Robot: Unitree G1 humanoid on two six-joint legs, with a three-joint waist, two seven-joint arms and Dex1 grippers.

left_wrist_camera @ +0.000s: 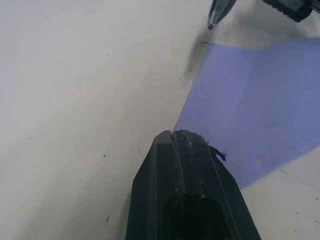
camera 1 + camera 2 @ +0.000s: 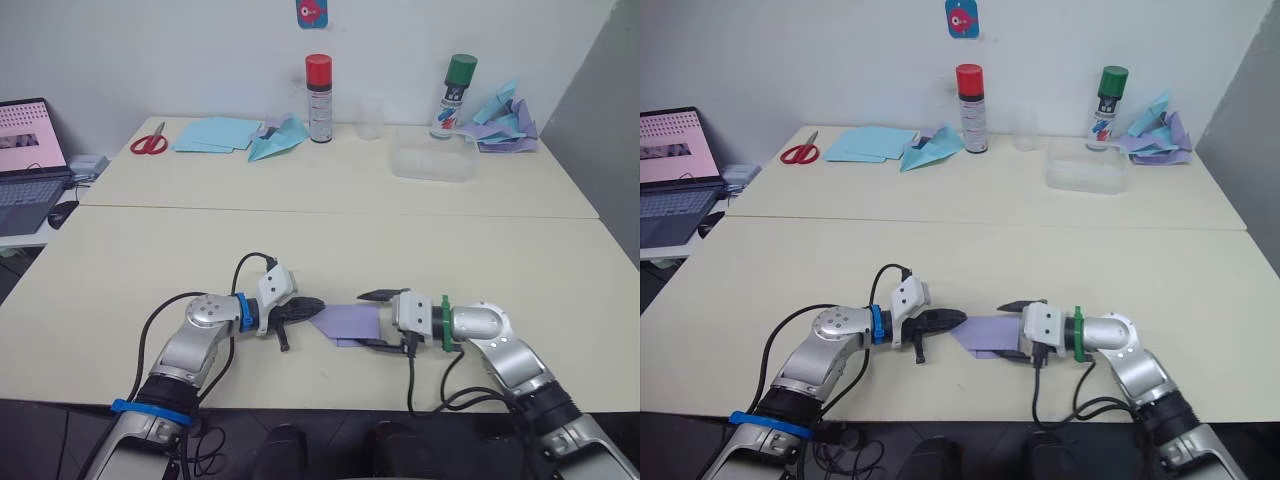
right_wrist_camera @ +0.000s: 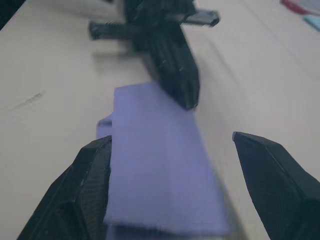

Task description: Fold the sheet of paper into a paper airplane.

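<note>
the sheet of paper (image 2: 345, 321) is lying partly folded on the desk (image 2: 330, 245) between the arms, the left gripper (image 2: 306, 309) pinching its corner with closed fingers while the right gripper (image 2: 378, 319) is moving open around its other end, probably to press a crease.

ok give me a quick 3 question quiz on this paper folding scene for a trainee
1. True or false: the left gripper is shut at the pointed end of the sheet of paper.
2. The right gripper is: A) shut on the scissors B) open around the sheet C) holding a can
3. Fill in: the red-capped can stands beside the light blue ____.

Key: 1 true; 2 B; 3 paper plane
</note>
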